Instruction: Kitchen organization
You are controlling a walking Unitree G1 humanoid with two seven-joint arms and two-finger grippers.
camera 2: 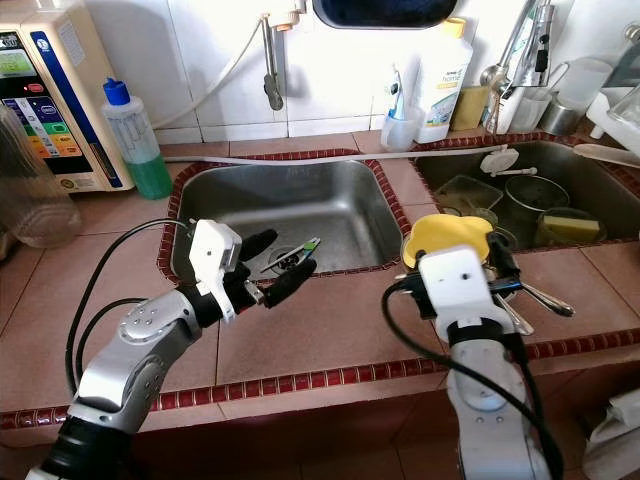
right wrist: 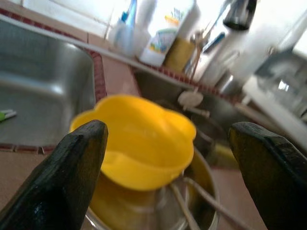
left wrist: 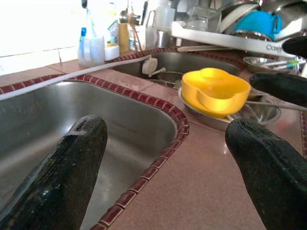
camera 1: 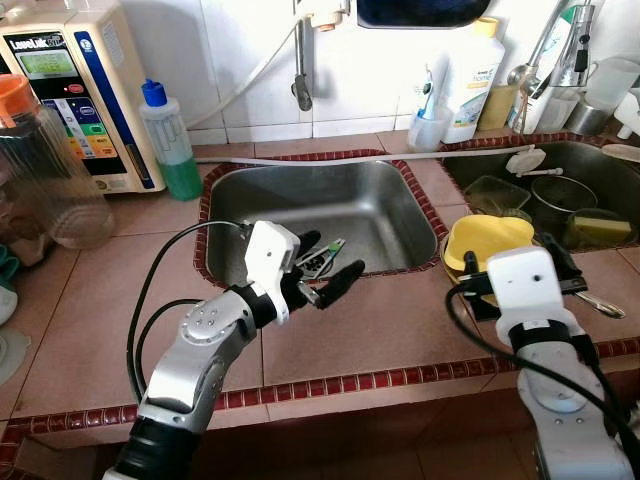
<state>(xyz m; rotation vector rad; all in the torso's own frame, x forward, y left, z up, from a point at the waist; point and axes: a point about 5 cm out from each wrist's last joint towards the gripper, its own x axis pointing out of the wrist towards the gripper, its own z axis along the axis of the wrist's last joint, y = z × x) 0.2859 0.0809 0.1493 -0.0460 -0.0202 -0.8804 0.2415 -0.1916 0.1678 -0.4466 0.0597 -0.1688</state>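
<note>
A yellow flower-shaped bowl [camera 1: 485, 240] rests inside a metal bowl [right wrist: 201, 191] on the tiled counter between the two sinks. My right gripper [right wrist: 168, 182] is open just in front of it, one black finger [right wrist: 72, 177] on each side and nothing held. My left gripper [camera 1: 330, 265] hovers open and empty over the front rim of the left sink [camera 1: 380, 205]. A green-handled utensil [camera 2: 300, 250] lies near that sink's drain. In the left wrist view the yellow bowl [left wrist: 216, 91] shows beyond the fingers.
The right sink [camera 1: 470, 165] holds a glass container, a pot and a sponge. A spoon [camera 1: 600, 305] pokes out beside the metal bowl. A green soap bottle [camera 1: 168, 140], a water machine [camera 1: 80, 90] and a clear jug [camera 1: 40, 160] stand at the back left.
</note>
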